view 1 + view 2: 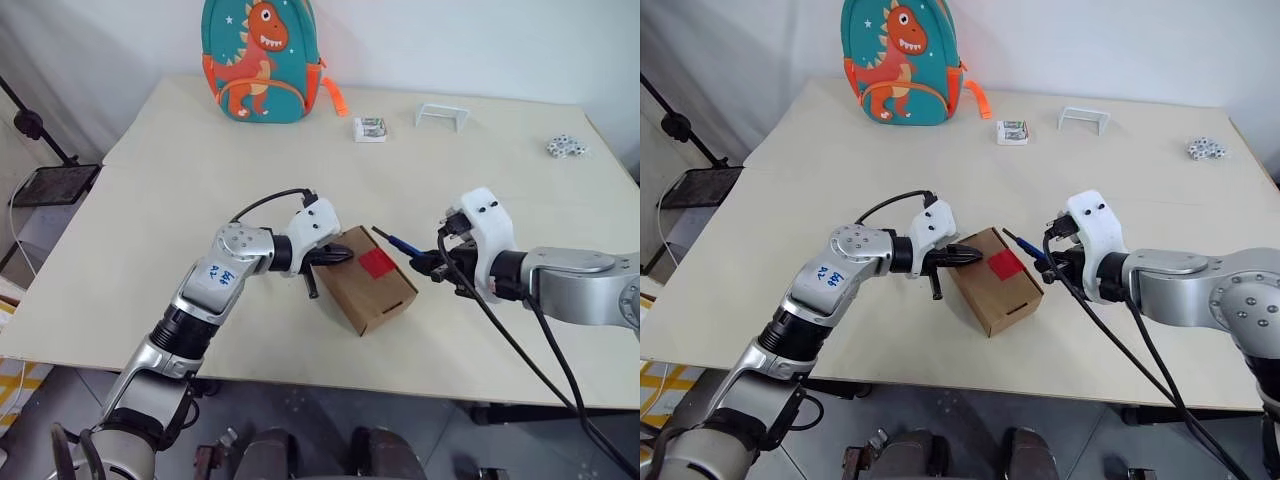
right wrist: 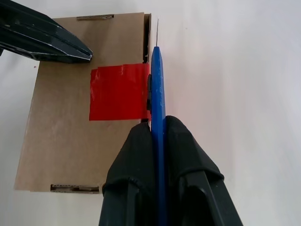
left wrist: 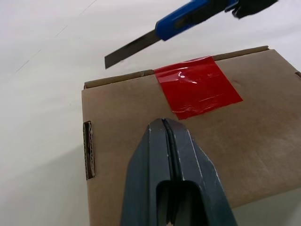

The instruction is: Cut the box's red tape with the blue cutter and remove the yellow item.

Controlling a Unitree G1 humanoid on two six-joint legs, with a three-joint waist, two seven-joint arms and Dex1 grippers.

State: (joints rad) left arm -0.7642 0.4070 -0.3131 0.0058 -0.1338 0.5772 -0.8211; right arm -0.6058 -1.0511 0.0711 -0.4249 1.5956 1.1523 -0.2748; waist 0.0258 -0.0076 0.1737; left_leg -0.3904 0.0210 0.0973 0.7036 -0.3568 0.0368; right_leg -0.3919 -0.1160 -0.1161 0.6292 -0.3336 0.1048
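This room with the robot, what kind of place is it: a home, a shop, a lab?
Probably a lab or test room. A plain pale table stands against a bare white wall, with a few staged props: a dinosaur backpack, a taped box, and a black stand at the side.

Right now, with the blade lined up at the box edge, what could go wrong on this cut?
1. The left gripper, shut, only presses on the box lid; it does not clamp it, so the box may slide when pushed.
2. The blue cutter, held in the right gripper, has its blade alongside the lid edge, above the red tape; it could miss the seam.
3. A deep cut may nick whatever is inside.
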